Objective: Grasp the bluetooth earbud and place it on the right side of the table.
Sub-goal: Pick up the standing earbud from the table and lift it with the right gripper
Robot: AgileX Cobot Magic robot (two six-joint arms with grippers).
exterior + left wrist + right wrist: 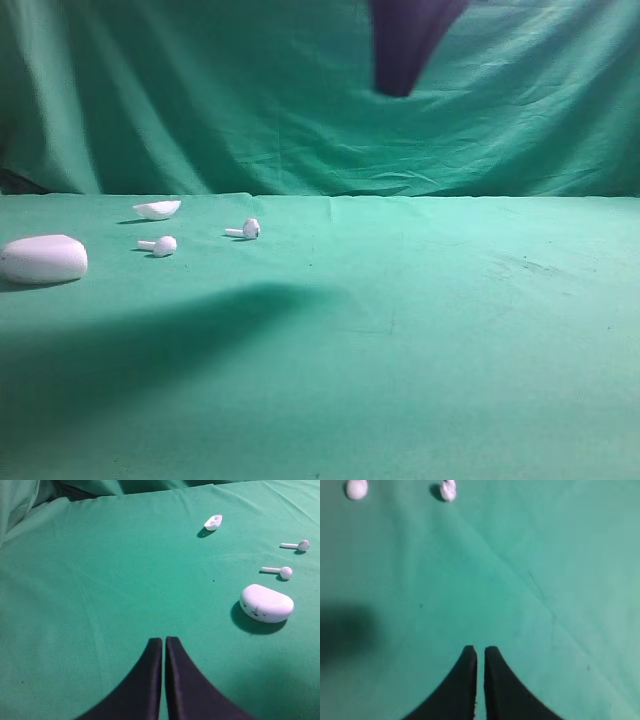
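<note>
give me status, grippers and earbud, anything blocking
Left gripper shut, empty. Right gripper shut, empty, above cloth. Bluetooth earbud untouched, left side. Path clear.

A large white pebble-shaped case (43, 259) lies at the far left, casting a dark shadow under its edge; the left wrist view shows faint marks on its front face (266, 603). Behind it rests a small white shell-like lid piece (157, 209), hollow side up (213, 522), well apart from the case. Between them lies a twin earbud (159, 245) with a plain white head, its stem pointing left (278, 571). A wrinkled green backdrop curtain (250, 100) hangs behind everything.
</note>
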